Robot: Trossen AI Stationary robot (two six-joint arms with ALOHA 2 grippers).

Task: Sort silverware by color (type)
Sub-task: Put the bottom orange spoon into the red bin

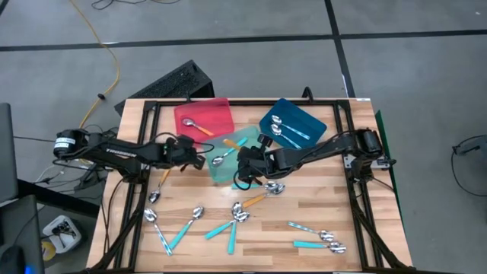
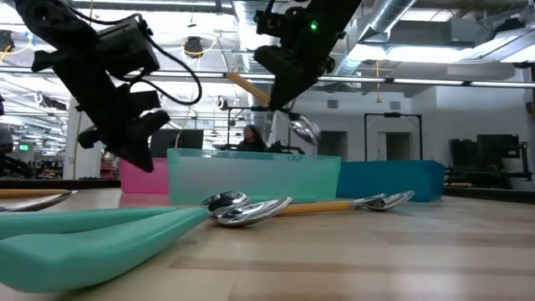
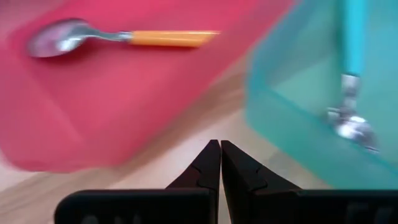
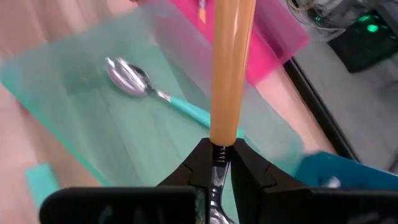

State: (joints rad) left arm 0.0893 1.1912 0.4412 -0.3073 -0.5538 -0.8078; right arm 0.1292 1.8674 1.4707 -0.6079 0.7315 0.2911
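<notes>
My right gripper hovers over the teal tray, shut on an orange-handled spoon. One teal-handled spoon lies in that tray. The red tray holds an orange-handled spoon, and the blue tray holds two pale-handled spoons. My left gripper is shut and empty, low over the bare wood between the red and teal trays. Several more spoons lie loose on the near half of the table. My right gripper pinches the spoon's thin metal neck, just behind the orange handle, between its two fingers. The fingers slant down from the table's right side. The handle sticks out ahead of the fingertips and the bowl hangs beneath, all lifted clear above the teal tray.
The three trays stand side by side along the far half of the table. A black frame rail runs around the table's edges. Loose spoons are scattered toward the near edge, with bare wood between them and the trays.
</notes>
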